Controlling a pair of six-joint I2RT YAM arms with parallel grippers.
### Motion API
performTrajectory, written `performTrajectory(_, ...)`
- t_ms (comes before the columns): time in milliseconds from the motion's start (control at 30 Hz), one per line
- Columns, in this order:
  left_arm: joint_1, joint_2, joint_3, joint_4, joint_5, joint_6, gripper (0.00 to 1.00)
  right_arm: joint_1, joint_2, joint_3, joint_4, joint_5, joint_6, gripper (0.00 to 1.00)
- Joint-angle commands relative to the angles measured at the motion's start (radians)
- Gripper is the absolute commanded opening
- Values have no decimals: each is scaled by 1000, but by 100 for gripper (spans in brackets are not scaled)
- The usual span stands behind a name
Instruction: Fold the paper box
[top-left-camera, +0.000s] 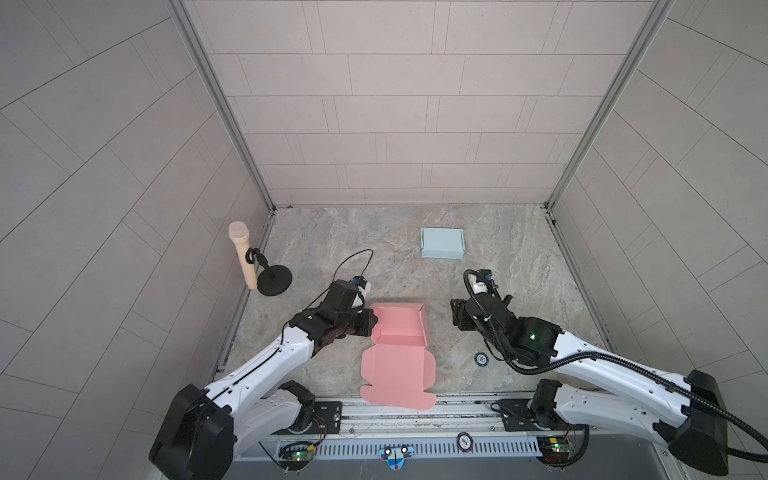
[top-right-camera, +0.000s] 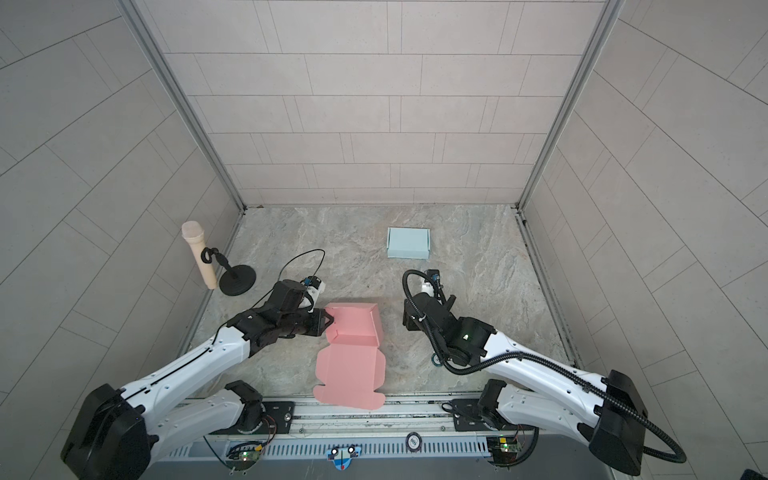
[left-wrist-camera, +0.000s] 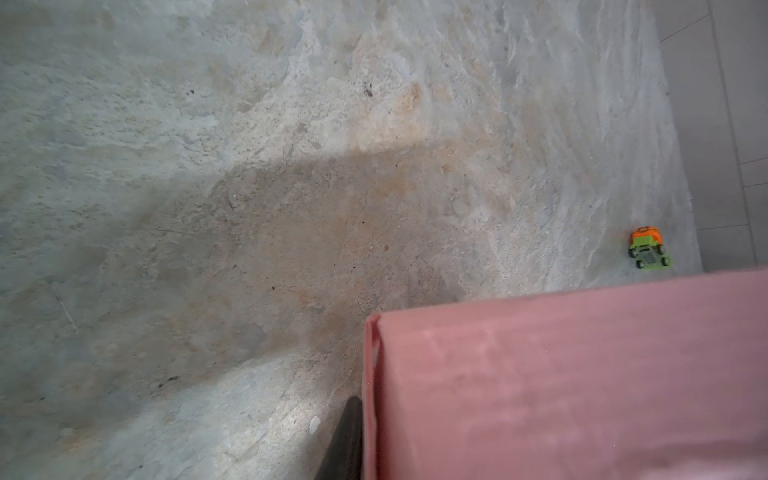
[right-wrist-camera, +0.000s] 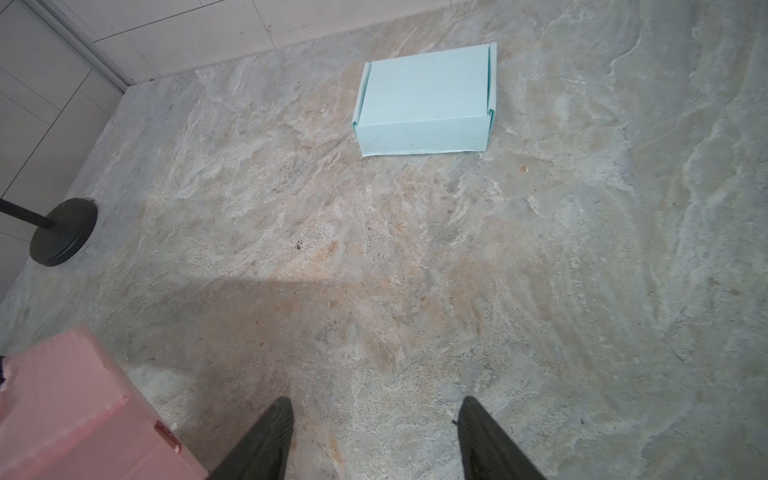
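Left jaws seemingly pinching box (top-left-camera: 399, 330), right apart

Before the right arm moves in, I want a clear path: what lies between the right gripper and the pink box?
Nothing: only bare table between right gripper and pink box, shown in the right wrist view.

Gripper finger (left-wrist-camera: 345, 440) beside pink box (left-wrist-camera: 561, 395); toy car (left-wrist-camera: 649, 248) beyond.
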Motion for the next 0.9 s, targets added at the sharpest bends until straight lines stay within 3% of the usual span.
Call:
performTrajectory(0,-19,37,35,-73,-72,22,15,-18,32,-15,104,-42,-11,66)
performTrajectory(333,-29,196,56,-79,-194,-19,16,-43,206,48,191,-101,-85,65)
performTrajectory(467,-29,251,73,-74,-239,-35,22,-71,240,50,228,-141,-89,65)
performTrajectory(633,-29,294,89,-55,-249,-49,23,-93,271,59,237,-164,-104,65)
performTrajectory(767,-29,323,110,-52,-256,-51,30,-99,293,75,221,-166,-131,65)
performTrajectory(867,-30,341,125,-50,-260,-45,29,-103,315,82,217,-168,-149,65)
